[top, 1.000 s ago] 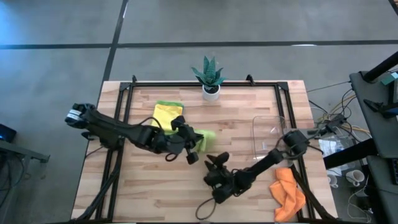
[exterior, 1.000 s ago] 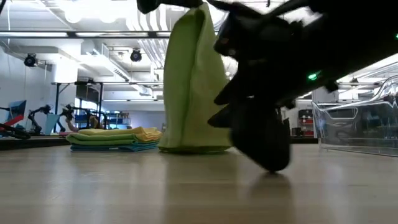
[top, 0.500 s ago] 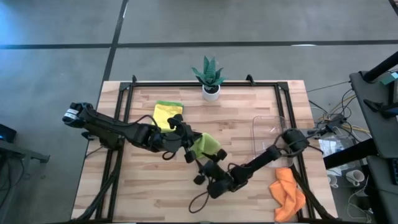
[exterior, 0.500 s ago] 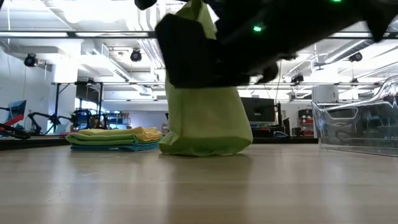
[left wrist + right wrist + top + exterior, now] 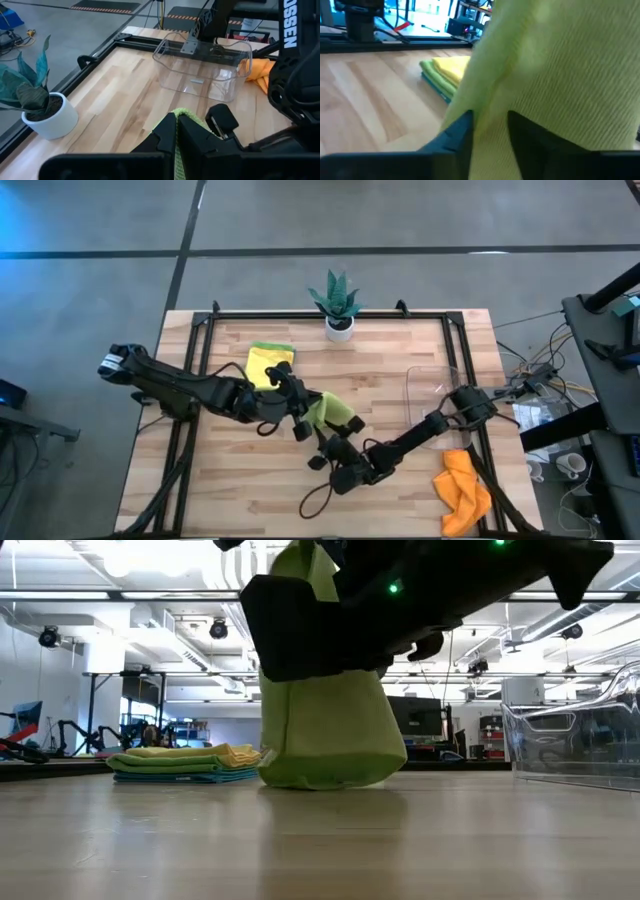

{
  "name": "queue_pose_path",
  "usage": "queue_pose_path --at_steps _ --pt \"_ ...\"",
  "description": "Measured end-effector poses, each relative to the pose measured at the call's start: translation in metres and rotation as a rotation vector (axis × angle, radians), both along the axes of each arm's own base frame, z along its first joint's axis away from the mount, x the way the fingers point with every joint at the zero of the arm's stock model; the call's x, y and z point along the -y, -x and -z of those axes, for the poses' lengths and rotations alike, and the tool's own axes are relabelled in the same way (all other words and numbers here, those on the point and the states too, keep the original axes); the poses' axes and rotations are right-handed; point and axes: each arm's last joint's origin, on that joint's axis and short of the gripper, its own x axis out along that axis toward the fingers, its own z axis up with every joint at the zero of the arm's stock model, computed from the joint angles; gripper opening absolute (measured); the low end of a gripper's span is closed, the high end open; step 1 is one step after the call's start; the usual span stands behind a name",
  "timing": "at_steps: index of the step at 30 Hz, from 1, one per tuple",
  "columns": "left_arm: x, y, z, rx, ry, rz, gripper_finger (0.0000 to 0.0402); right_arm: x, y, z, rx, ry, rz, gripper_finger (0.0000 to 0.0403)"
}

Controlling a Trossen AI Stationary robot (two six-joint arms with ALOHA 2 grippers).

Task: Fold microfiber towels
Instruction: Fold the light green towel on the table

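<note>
Wooden tabletop (image 5: 400, 370) planks run wide and bare along the near edge, with more open room by the potted plant (image 5: 336, 304) at the far rail. Mid-table, one lime green towel (image 5: 330, 412) hangs upright, its long axis vertical, bottom edge bunched on the wood. The left gripper (image 5: 298, 412) has its jaws clamped tight on the towel's top. The right gripper (image 5: 330, 448) straddles a lower edge, jaws part-closed around it. One folded stack (image 5: 268, 360) lies behind; one orange towel (image 5: 462, 490) sits crumpled beside the clear tray (image 5: 432, 392).
</note>
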Motion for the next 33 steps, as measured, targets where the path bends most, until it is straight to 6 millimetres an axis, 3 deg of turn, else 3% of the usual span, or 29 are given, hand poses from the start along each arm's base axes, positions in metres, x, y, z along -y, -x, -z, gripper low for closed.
queue_pose_path --at_steps 4,11,15,20,24,28,31,33 --pt "0.001 0.008 -0.004 -0.009 -0.002 0.011 0.0000 0.001 0.001 -0.005 -0.020 0.014 -0.002 0.0028" --pt "0.004 0.022 -0.009 -0.042 -0.008 0.039 0.0000 -0.002 0.022 -0.043 -0.162 0.011 -0.114 0.0009" --pt "0.006 0.032 -0.011 -0.081 0.007 0.097 0.0000 0.001 0.050 -0.078 -0.362 -0.063 -0.301 0.0009" --pt "0.014 0.045 -0.014 -0.144 0.114 0.318 0.0000 0.005 0.095 -0.131 -0.511 -0.213 -0.544 0.0009" --pt "0.032 0.053 -0.015 -0.168 0.224 0.522 0.0000 0.005 0.130 -0.182 -0.487 -0.332 -0.710 0.0009" --pt "0.044 0.057 -0.024 -0.130 0.306 0.599 0.0000 0.004 0.156 -0.239 -0.420 -0.372 -0.795 0.0009" --pt "0.042 0.058 -0.032 -0.074 0.304 0.591 0.0000 0.012 0.166 -0.260 -0.472 -0.322 -0.772 0.0009" --pt "0.033 0.054 -0.030 -0.058 0.285 0.524 0.0000 0.023 0.164 -0.259 -0.527 -0.273 -0.708 0.0009"
